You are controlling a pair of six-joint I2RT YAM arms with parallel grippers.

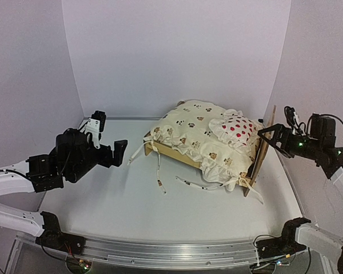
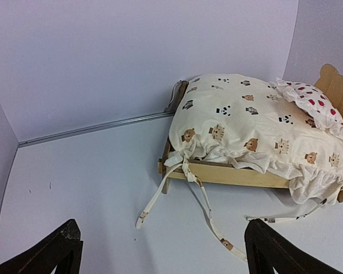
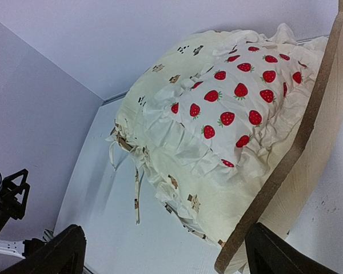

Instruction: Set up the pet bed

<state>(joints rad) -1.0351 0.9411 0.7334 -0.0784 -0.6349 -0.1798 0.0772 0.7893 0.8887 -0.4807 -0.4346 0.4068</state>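
**Location:** robotics lab test cell, viewed from my remote station.

**Grounds:**
- Plain white panels (image 1: 177, 51) wall three sides of a white table (image 1: 103, 194).
- An aluminium rail (image 1: 160, 248) runs along the near edge, where my left arm base (image 1: 51, 228) and right arm base (image 1: 286, 242) are mounted.
- Exposed cables (image 1: 290, 116) loop over the right arm (a small green light glows there).

**One homely item listed:** the pet bed (image 1: 177, 152), set on the bare table.

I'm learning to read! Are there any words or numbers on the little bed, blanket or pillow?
None can be read. The cream ruffled quilt shows only small animal pictures, the white ruffled pillow only red strawberries, and the pale plywood pet bed frame is plain.
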